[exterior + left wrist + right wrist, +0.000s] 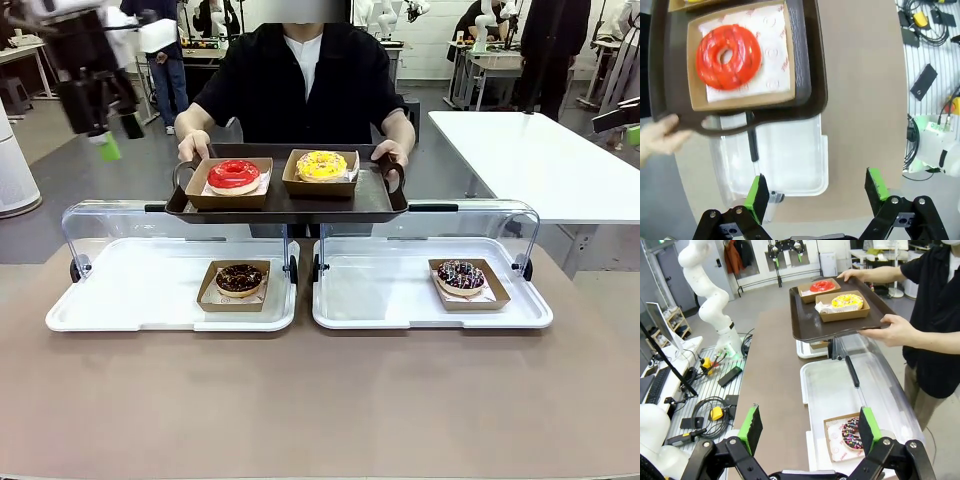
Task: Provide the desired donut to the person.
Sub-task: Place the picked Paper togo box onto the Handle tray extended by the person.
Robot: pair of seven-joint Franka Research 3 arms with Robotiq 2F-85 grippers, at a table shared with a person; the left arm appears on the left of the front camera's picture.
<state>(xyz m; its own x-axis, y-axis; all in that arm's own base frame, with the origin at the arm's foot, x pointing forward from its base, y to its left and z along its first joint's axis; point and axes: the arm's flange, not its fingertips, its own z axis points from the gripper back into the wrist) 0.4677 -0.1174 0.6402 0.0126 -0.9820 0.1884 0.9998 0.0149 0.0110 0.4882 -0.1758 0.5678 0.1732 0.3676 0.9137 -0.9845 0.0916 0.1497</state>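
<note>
The left claw [110, 135] hung high at the left, its green pads spread wide and gripping nothing; in its wrist view it looked down on the red donut [728, 56] in its cardboard box on the person's tray [812, 75]. Below on the table [320, 400], the left display tray [120, 300] carried a chocolate donut [240, 279] under its raised clear lid. The person [305, 80] held the dark tray at the far edge, with the red donut and a yellow donut [322, 165] already aboard. The right display tray [380, 300] carried a sprinkled donut [461, 275]. The right claw [810, 432] was held high off to the right of that tray, likewise wide apart and empty.

Which donut was wanted could not be read here, so picking wrongly seemed the main risk. A descending claw might also have clipped the upright lid or the tray held just above it, or crushed the soft box.
</note>
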